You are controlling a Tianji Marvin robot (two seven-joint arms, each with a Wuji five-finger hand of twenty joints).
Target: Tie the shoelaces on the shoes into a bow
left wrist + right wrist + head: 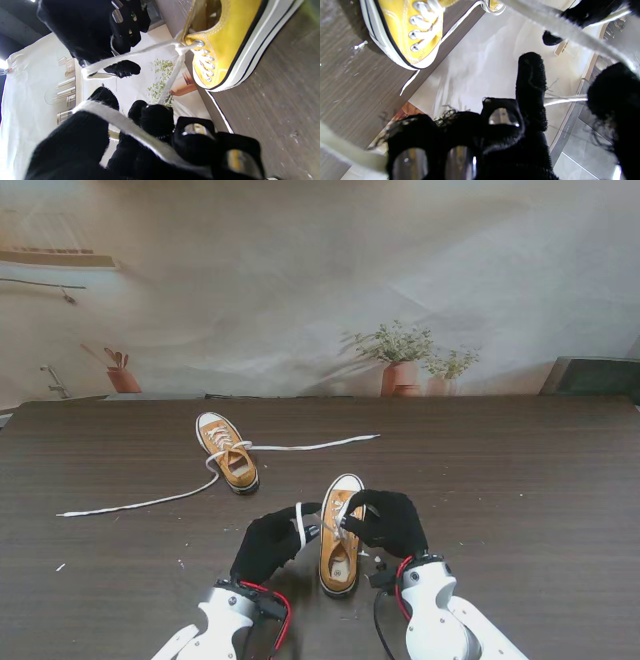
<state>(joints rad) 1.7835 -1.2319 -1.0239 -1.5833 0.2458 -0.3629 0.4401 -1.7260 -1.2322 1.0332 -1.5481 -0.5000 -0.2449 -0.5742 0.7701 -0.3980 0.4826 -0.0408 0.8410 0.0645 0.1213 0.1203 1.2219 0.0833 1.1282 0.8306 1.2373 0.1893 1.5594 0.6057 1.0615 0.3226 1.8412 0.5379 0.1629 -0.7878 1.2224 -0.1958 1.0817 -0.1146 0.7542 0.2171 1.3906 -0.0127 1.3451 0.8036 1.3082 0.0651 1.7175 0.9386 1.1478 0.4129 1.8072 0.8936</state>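
Fingers [155, 120] of my left hand [268, 546] are curled narrow with a white lace [140, 136] running across them, and as far as I can judge they hold it; the left wrist view shows the strand lying over my glove and passing between the digits. Opposite, my right hand [392, 522] is closed over the tongue of the near shoe [340, 542], with another run of lace [572, 31] stretched across its wrist view. Whether it is a pinch or only a drape there I cannot tell.

Both strands lead back to the top eyelets [200, 44] of that yellow sneaker, which sits between my hands, toe pointing away from me. One strand looks taut, the other slacker.

My reading is that I am in the middle of forming or crossing the loops. To do it well I should keep even tension on both sides so the shoe does not lift or skid across the table [520, 480], hold the lace near my fingertips rather than deep in the palm, and keep my hands close over the tongue.

Farther off, to my left, the second shoe [227, 452] lies with its laces [140, 502] untied and trailing wide across the wood.
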